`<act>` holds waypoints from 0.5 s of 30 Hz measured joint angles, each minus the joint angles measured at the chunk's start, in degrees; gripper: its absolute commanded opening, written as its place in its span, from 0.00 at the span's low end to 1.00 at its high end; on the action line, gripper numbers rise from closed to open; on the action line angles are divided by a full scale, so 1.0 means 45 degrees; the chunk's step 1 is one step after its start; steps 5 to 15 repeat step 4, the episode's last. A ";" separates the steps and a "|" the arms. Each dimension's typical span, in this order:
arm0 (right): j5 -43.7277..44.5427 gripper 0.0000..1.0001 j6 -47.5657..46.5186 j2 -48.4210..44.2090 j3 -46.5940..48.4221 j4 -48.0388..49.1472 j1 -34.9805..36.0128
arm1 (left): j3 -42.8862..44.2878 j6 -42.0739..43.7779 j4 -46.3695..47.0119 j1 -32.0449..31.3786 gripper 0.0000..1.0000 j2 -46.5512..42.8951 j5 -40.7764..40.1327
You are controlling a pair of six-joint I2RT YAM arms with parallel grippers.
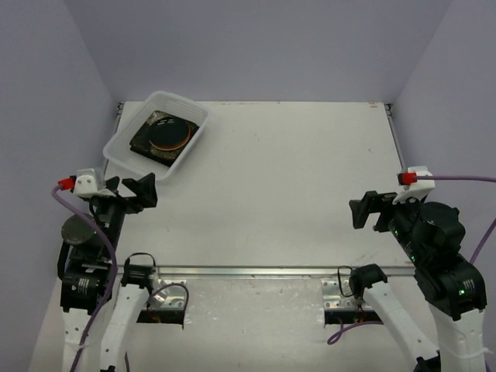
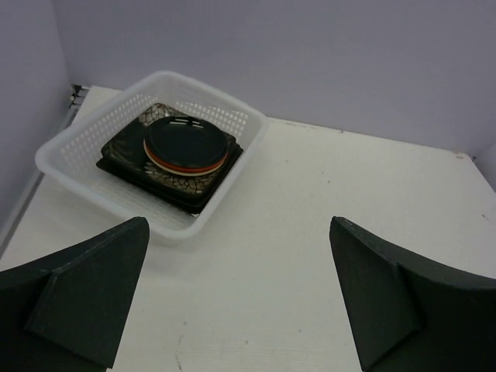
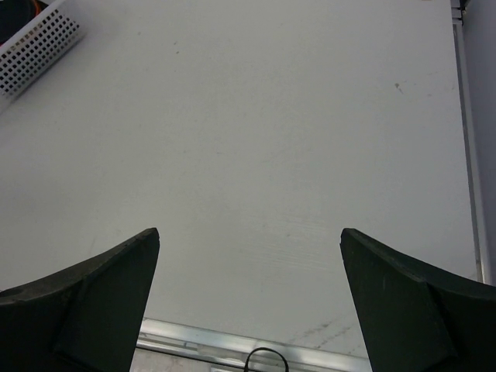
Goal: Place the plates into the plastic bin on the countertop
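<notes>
Smooth pale lilac panel walls (image 1: pixel 256 46) are closing in three sides.
A scuffed white flat board (image 1: pixel 256 310) is lying along the near side.

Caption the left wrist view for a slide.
Stack of plates in the plastic bin on the countertop; left gripper open, empty.

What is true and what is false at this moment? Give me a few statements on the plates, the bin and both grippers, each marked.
1. The plates lie stacked inside the plastic bin. True.
2. The left gripper is closed on a plate. False: its jaws stand open and hold nothing.
3. The bin stands near the far left corner of the countertop. True.
4. The right gripper hangs directly over the bin. False: it is above bare countertop on the right side, well apart from the bin.
5. A round black plate tops the stack. True.
</notes>
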 measured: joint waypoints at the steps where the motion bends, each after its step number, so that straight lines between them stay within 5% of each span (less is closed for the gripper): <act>1: 0.0007 0.99 -0.0063 -0.0012 -0.0021 -0.0102 0.0000 | 0.0021 0.0035 0.0009 -0.0028 1.00 -0.0174 -0.0088; 15: 0.0064 0.99 -0.0181 -0.0047 -0.0082 -0.0332 0.0000 | 0.0038 0.0109 -0.0012 -0.0096 1.00 -0.0253 -0.0252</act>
